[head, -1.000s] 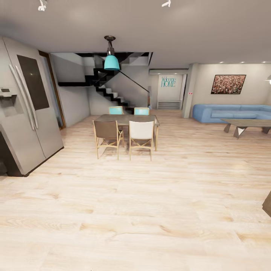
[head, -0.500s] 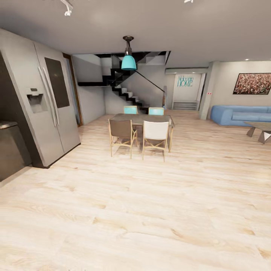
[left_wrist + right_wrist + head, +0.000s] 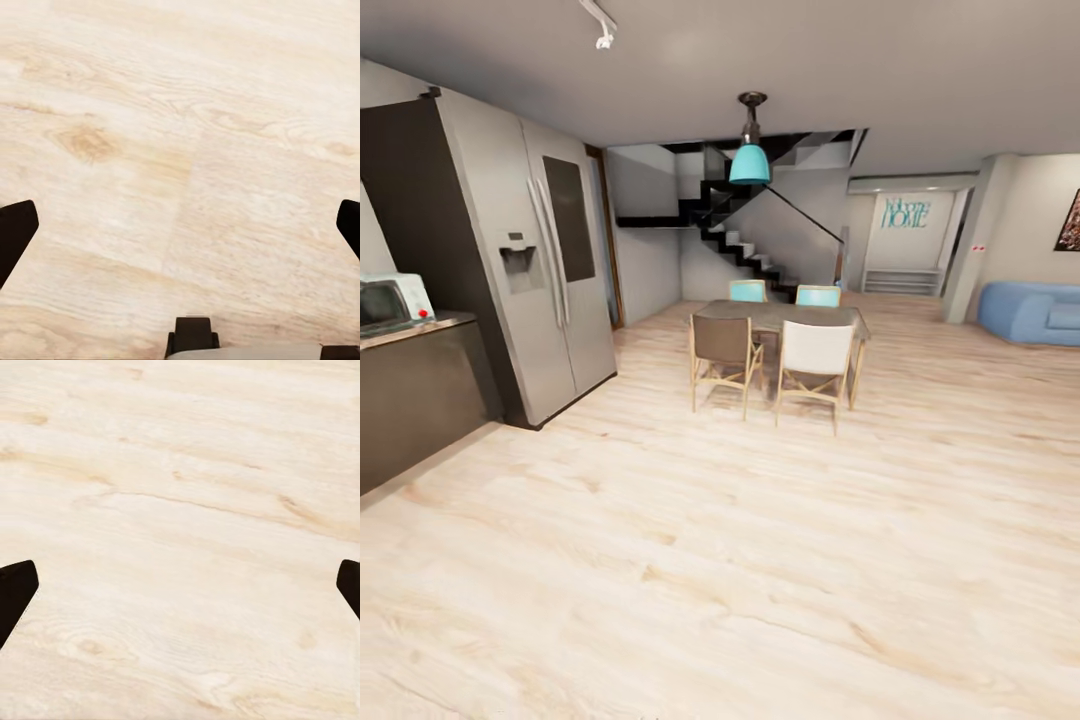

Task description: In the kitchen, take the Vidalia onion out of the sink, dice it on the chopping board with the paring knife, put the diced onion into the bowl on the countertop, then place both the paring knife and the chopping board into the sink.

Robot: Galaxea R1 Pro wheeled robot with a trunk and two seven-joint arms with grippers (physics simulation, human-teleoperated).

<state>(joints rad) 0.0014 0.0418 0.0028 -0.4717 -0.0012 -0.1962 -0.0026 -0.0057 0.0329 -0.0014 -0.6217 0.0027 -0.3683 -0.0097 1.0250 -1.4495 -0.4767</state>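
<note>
Pale wood floor spreads ahead, so the robot is, by my judgement, on the approach leg, with no onion fetched yet. Sink, onion, board, knife and bowl are out of sight; a dark counter with a toaster oven sits at the far left beside the fridge. Left end effector and right end effector hang released, grasping nothing. Next: turn further toward that counter. Compared with earlier, the view has swung left, bringing the counter in.

Bright even light, soft shadows under dining table; wood floor slightly blurred, edges stretched by wide-angle distortion.
</note>
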